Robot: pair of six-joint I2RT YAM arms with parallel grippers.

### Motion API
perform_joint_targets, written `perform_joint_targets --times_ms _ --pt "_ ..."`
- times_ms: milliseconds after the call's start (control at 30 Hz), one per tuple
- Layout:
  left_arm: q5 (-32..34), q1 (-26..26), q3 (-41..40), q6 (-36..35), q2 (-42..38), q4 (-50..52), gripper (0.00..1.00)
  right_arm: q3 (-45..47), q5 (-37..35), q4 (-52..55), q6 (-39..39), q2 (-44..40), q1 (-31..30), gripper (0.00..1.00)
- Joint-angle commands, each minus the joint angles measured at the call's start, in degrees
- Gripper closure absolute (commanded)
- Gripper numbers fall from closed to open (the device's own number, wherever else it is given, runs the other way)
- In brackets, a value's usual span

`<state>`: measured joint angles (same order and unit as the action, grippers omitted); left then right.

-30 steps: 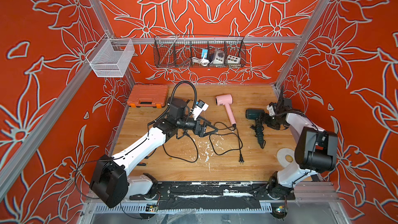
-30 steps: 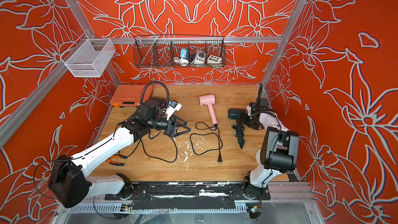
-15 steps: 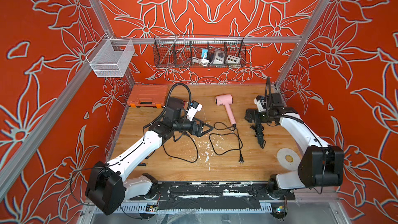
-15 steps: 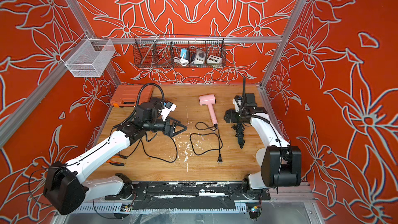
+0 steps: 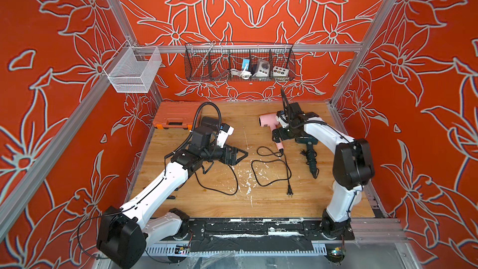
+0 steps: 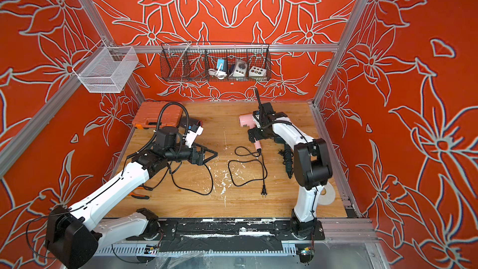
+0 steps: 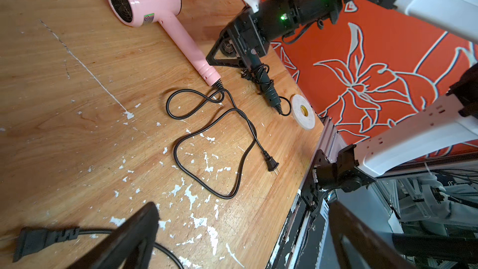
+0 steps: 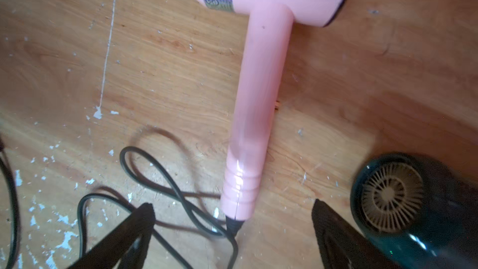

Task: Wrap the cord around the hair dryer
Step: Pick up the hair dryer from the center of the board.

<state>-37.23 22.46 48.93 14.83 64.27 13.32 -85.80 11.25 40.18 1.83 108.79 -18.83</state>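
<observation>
The pink hair dryer (image 5: 267,120) (image 6: 244,120) lies flat on the wooden table, its handle pointing toward the front. Its black cord (image 5: 271,168) (image 7: 219,130) sprawls loose in loops in front of it, ending in a plug (image 5: 289,192) (image 7: 270,163). My right gripper (image 5: 278,135) (image 8: 232,209) hovers open over the handle's cord end, one finger on each side, not touching. In the right wrist view the pink hair dryer (image 8: 261,86) fills the middle. My left gripper (image 5: 240,153) (image 7: 240,229) stands open and empty, left of the cord loops.
A dark teal dryer (image 5: 309,151) (image 8: 403,203) with its cord wound on the handle lies just right of the pink one. Another black cable (image 5: 225,177) lies by my left arm. An orange case (image 5: 176,116) sits back left, a tape roll (image 6: 327,195) front right.
My right arm has swung left from the dark teal dryer to above the pink dryer's handle, its jaws opening a little wider. My left gripper has drawn back slightly to the left.
</observation>
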Motion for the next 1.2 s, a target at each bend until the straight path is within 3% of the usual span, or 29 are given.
perform_joint_targets --times_ms 0,500,700,900,1167 --pt "-0.2 -0.6 0.4 -1.0 -0.9 0.7 0.0 -4.2 -4.3 4.4 -0.8 4.0 -0.7 0.04" --pt "-1.6 -1.8 0.7 -1.1 1.0 0.1 0.0 -17.0 -4.8 7.6 1.0 18.7 -1.6 0.17" --pt "-1.9 -2.0 0.4 -1.1 1.1 -0.2 0.0 -20.2 -6.1 10.7 0.5 22.3 -2.3 0.47" --pt "-2.2 -2.2 0.4 -1.0 1.4 -0.5 0.0 -18.2 -6.0 10.3 -0.1 21.9 -2.5 0.97" --pt "-1.2 -2.3 0.2 -0.8 0.9 -0.6 0.0 -14.5 -4.2 5.4 -2.1 16.0 -2.5 1.0"
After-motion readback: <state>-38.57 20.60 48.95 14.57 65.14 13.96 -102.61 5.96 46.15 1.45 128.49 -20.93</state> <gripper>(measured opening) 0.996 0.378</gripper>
